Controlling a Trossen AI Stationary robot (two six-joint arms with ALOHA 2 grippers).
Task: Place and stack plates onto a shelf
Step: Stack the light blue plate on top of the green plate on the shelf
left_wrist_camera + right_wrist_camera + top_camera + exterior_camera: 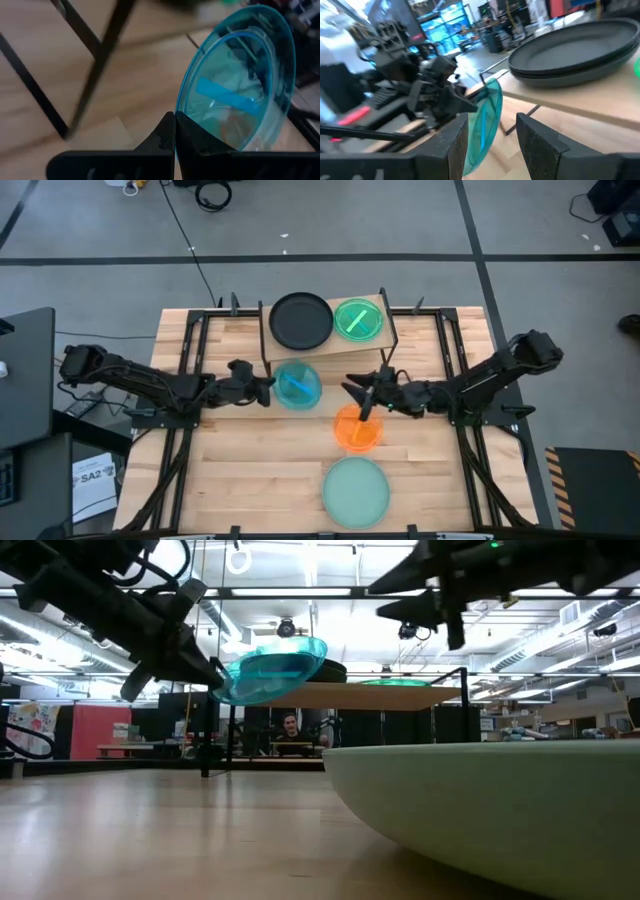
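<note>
My left gripper (262, 387) is shut on a translucent blue plate (297, 385), held in the air just in front of the shelf (335, 353), a small wood board on black legs. On the shelf sit stacked black plates (301, 320) and a translucent green plate (358, 320). My right gripper (362, 393) is open and empty, hovering above the far rim of the orange plate (357, 430), which lies flat on the table. The pale mint plate (356, 492) lies flat near the table's near edge. My left gripper pinches the blue plate's rim (186, 131) between its two fingers, on the side toward the table's left. The fingers come in roughly level from the left. The plate (275, 668) is lifted clear of the table and tilted, at about the height of the shelf board (390, 695).
The shelf's thin black legs (100, 65) stand close beside the blue plate. The mint plate (500, 810) fills the low view's foreground. A person sits in the room behind the table (290, 728). Bare slatted tabletop lies at the near left (240, 470).
</note>
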